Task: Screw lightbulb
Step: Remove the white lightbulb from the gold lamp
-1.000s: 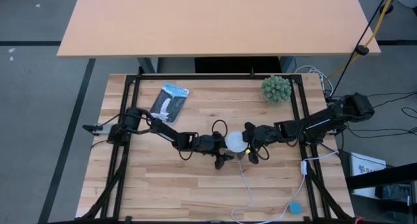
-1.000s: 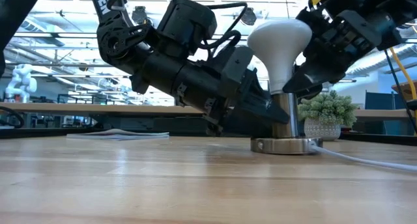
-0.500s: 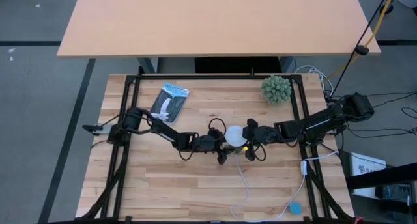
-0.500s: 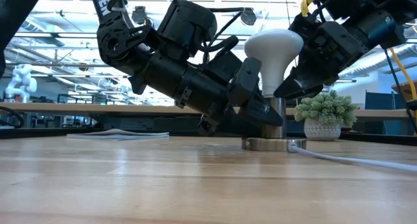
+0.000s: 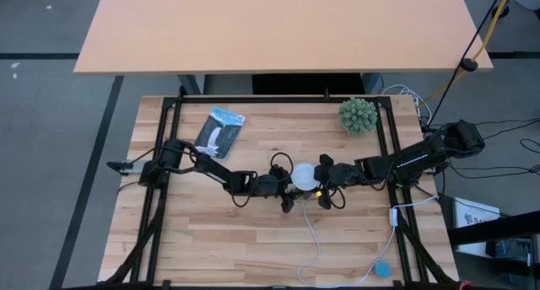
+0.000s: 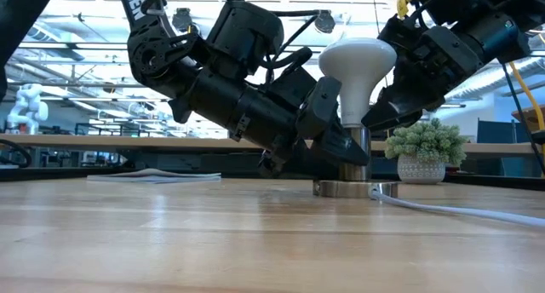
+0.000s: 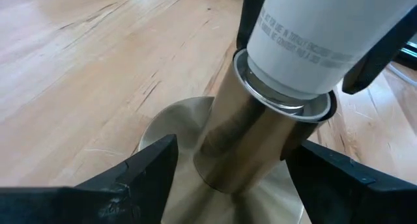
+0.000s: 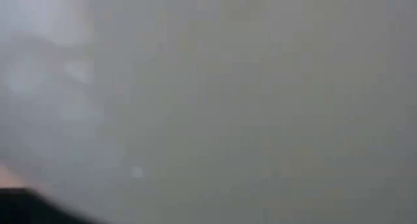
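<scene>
change: since a second ago the socket base (image 6: 345,188) and lightbulb (image 6: 358,67) have slid a little toward the left arm's side; both arms stay around them.
left gripper (image 7: 228,165): low at mid-table, fingers (image 7: 140,175) spread wide on either side of the brass socket stem (image 7: 244,142), straddling it just above the round base.
lightbulb: upright in the socket, white dome on top, its neck seated at the stem's rim.
right gripper (image 5: 323,179): against the bulb's far side; cannot tell whether its fingers grip it, as its own camera shows only grey blur.
cord (image 6: 443,207): white, running from the base across the table (image 6: 170,242).
plant (image 6: 423,152): spiky green ball in a pot, behind.
packet (image 5: 219,131): far left corner.
</scene>
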